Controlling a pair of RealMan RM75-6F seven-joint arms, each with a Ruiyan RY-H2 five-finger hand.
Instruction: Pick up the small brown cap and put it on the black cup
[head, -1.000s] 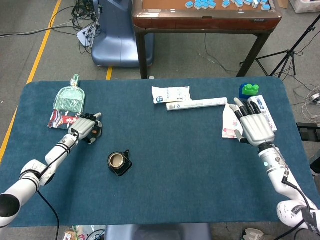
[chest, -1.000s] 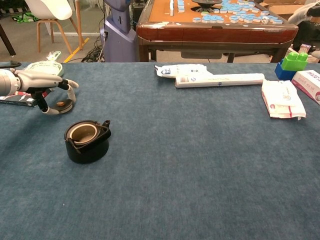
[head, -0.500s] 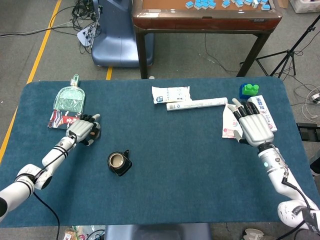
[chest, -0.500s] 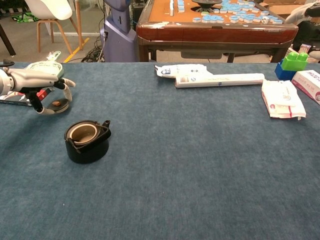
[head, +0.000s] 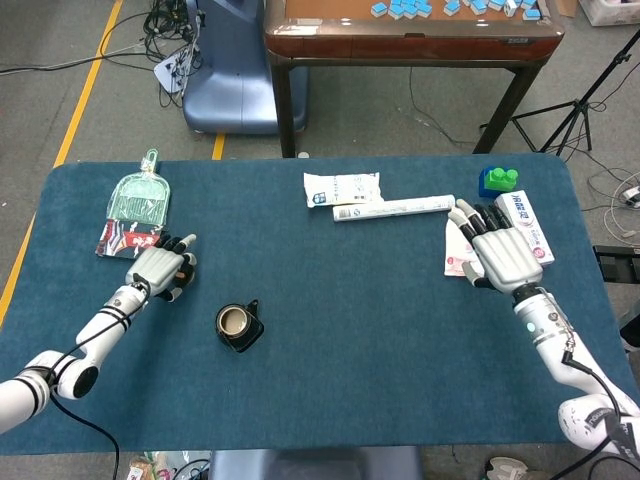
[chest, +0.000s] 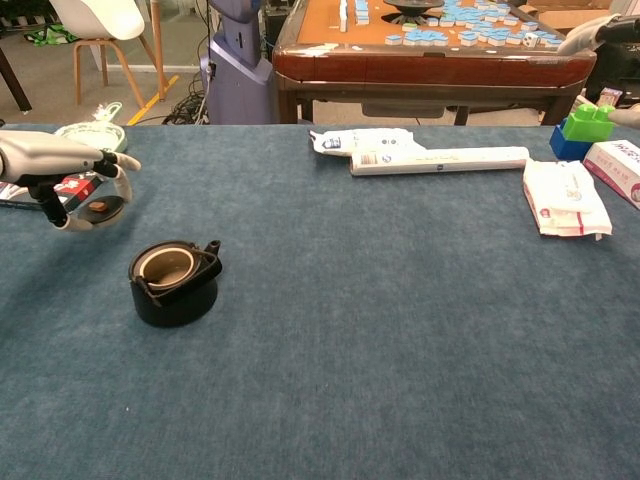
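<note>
The left hand (chest: 60, 180) reaches in from the left edge of the chest view, its wrist cut off, fingers curved down around a small brown cap (chest: 98, 206). Whether they pinch the cap or only cage it cannot be made out; in the head view the hand (head: 163, 268) hides the cap entirely. The right hand (head: 503, 252) is open, fingers spread, holding nothing, over a white packet (head: 458, 250); the chest view catches only a sliver of it at the right edge. The black cup (chest: 174, 281) stands upright on the blue table (chest: 400, 350), near the left hand, uncovered, with a tan inner wall and nothing visible inside.
</note>
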